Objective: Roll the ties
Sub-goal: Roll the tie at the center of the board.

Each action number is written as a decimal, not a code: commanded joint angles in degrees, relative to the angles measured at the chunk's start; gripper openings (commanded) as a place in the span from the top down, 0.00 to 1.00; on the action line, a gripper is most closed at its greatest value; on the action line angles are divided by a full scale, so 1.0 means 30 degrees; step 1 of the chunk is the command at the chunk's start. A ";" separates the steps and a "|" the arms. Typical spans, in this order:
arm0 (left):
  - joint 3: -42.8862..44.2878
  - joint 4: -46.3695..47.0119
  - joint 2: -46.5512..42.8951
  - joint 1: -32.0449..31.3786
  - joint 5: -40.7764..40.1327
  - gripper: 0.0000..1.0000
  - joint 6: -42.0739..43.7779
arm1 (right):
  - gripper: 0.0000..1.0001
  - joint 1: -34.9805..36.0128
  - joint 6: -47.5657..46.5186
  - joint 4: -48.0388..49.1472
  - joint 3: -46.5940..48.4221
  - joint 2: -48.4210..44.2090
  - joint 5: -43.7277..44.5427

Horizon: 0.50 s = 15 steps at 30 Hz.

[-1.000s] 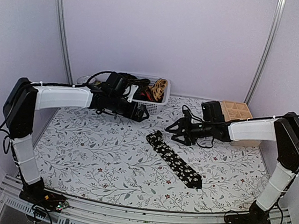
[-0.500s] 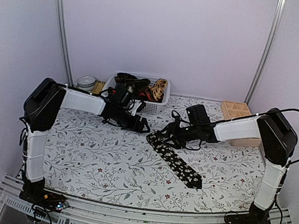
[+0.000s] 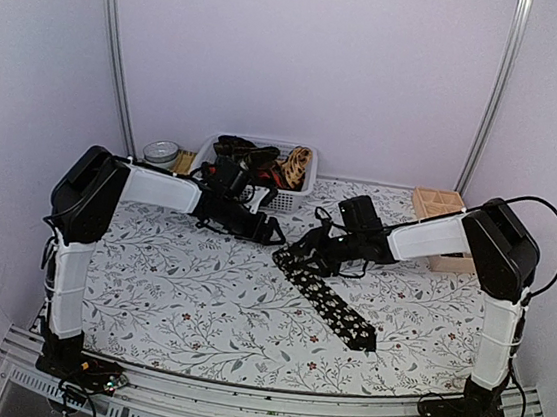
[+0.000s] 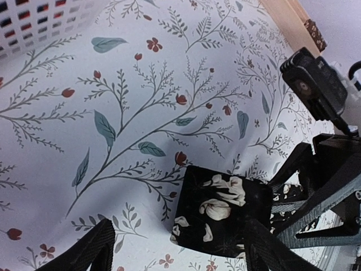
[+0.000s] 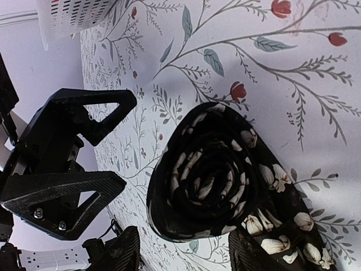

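A black tie with pale flowers (image 3: 333, 303) lies slantwise on the floral cloth, its far end wound into a roll (image 3: 289, 260). In the right wrist view the roll (image 5: 208, 180) stands on edge showing its spiral, just beyond my right gripper (image 5: 186, 248), whose jaws are open and straddle it; one finger (image 5: 254, 251) overlaps the flat tail. My left gripper (image 4: 180, 251) is open around the same roll (image 4: 223, 212) from the other side, with a gap at its left finger (image 4: 93, 248). In the top view the two grippers, left (image 3: 271, 233) and right (image 3: 305, 255), face each other across the roll.
A white basket (image 3: 295, 192) holding more ties stands at the back, with a stack of round bowls to its left. A wooden compartment box (image 3: 440, 205) sits at the back right. The basket wall (image 4: 34, 22) is close behind the left gripper.
Both arms have moved inward and down to the rolled end of the tie. Both grippers' jaws have narrowed, the left more than the right. The tie has not visibly shifted.
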 commanded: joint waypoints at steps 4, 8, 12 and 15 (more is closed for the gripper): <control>0.0381 0.0004 0.0677 -0.0115 0.0407 0.28 0.0426 | 0.49 0.0191 0.0562 0.0124 0.0708 0.1888 0.0055; 0.0470 0.0039 0.0874 -0.0166 0.0728 0.29 0.0456 | 0.55 0.0192 0.0616 0.0098 0.0770 0.2011 0.0179; 0.0523 0.0156 0.0867 -0.0123 0.1166 0.28 0.0404 | 0.66 0.0203 0.0627 0.0312 0.0583 0.2194 0.0101; 0.0545 0.0294 0.0889 0.0007 0.1714 0.27 0.0326 | 0.71 0.0189 0.0703 0.0642 0.0339 0.2391 -0.0137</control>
